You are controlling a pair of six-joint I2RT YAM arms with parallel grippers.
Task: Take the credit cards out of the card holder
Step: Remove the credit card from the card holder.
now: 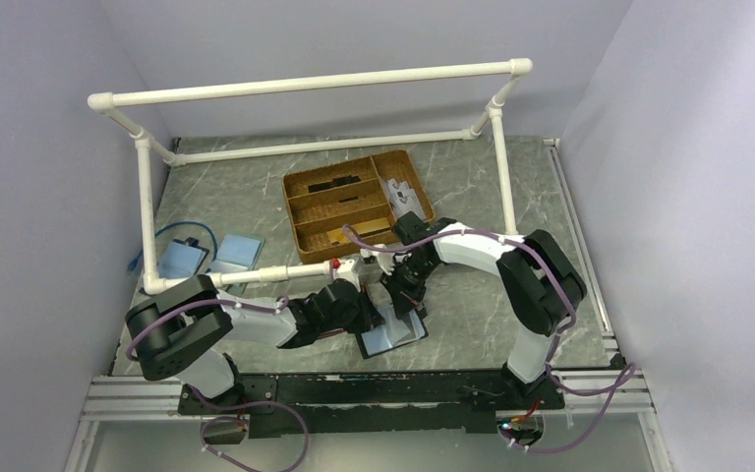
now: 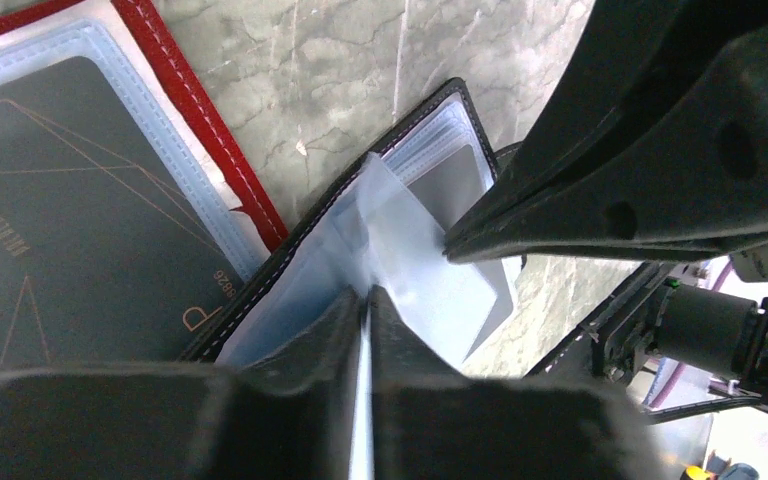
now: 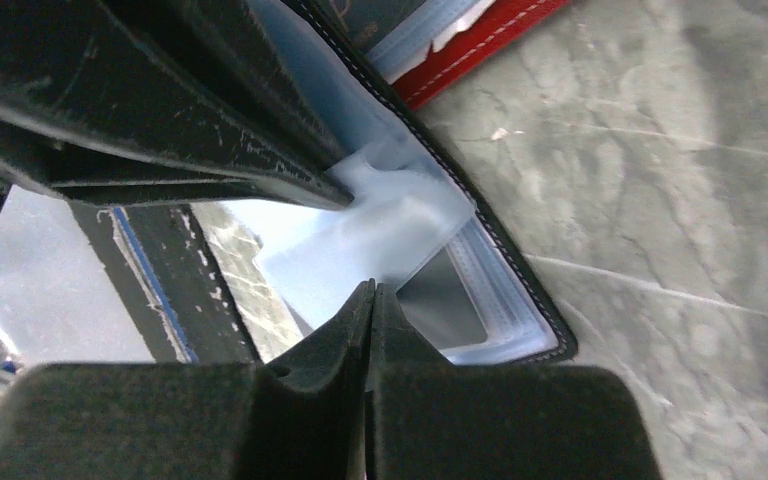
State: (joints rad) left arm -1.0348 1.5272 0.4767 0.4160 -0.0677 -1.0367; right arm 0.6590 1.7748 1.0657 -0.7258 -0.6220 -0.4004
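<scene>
- Black-edged card holder [image 1: 388, 342] lies open on the grey marble worktop [image 1: 462, 305], at 6 o'clock from the brown basket [image 1: 344, 164].
- The left fingers [image 2: 368, 296] are pressed together on 1 clear sleeve [image 2: 410, 250] of it.
- The right fingers [image 3: 373, 292] pinch that sleeve too.
- A grey card [image 2: 452, 185] sits in a pocket.
- A red-edged holder [image 2: 210, 140] lies just beside, at 10 o'clock in the left wrist view.

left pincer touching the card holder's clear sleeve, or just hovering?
Touching. The left wrist view shows the left pincer shut on a clear sleeve of the card holder, with the sheet pinched between its fingertips.
</scene>
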